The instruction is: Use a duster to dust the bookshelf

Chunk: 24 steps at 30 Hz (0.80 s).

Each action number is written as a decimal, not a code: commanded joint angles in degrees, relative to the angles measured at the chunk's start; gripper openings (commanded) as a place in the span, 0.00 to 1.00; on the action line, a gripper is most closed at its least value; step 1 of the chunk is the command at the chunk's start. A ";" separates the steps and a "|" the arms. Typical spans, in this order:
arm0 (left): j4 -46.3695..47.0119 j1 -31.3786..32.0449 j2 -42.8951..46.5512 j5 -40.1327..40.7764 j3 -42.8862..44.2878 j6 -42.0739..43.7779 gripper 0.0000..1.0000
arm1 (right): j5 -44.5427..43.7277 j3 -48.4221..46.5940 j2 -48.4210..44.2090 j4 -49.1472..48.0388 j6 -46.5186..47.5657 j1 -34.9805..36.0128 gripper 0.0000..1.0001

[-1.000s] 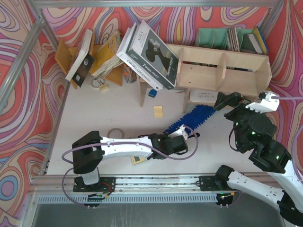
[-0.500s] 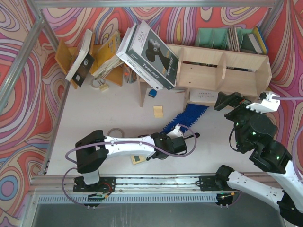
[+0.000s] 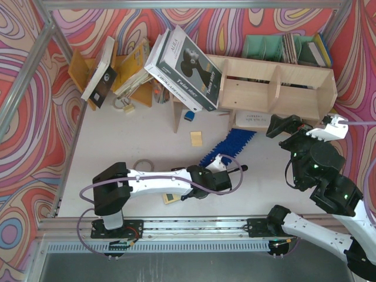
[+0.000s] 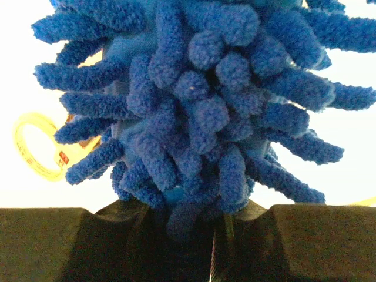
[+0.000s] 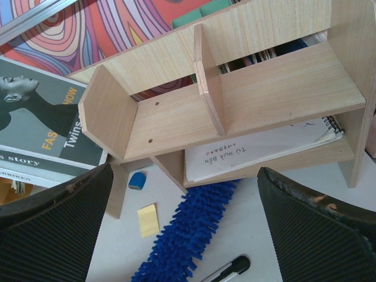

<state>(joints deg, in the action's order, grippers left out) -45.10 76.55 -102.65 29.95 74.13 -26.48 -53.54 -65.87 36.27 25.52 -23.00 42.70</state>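
Where my left gripper sits low over the table, its jaws are pinched onto the near end of the duster, fibres bulging past the pads. Long axis: away from me and rightward, tip at the mouth of the bookshelf's lower tier, by the white notebook. Right gripper spread wide, empty, nearer the shelf. Judgement: left arm does the sweeping; push along that axis.
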 commanded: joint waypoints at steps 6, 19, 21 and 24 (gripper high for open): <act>-3.12 0.04 10.17 3.63 -7.01 -13.35 0.00 | -0.04 -0.47 0.35 -0.59 0.14 0.01 0.99; 1.00 1.99 6.29 2.65 -3.15 -5.20 0.00 | 0.06 -0.86 0.64 -0.91 0.53 -0.07 0.99; 3.15 2.13 5.36 2.59 -2.17 -2.63 0.00 | 0.02 -0.61 0.49 -0.85 0.42 0.00 0.99; 5.67 2.18 3.71 2.72 -0.54 0.77 0.00 | 0.05 -0.34 0.22 -0.67 0.31 0.00 0.99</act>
<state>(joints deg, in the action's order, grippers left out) -44.53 78.56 -97.14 29.32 70.48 -29.76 -52.90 -65.89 37.17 25.54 -22.92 42.70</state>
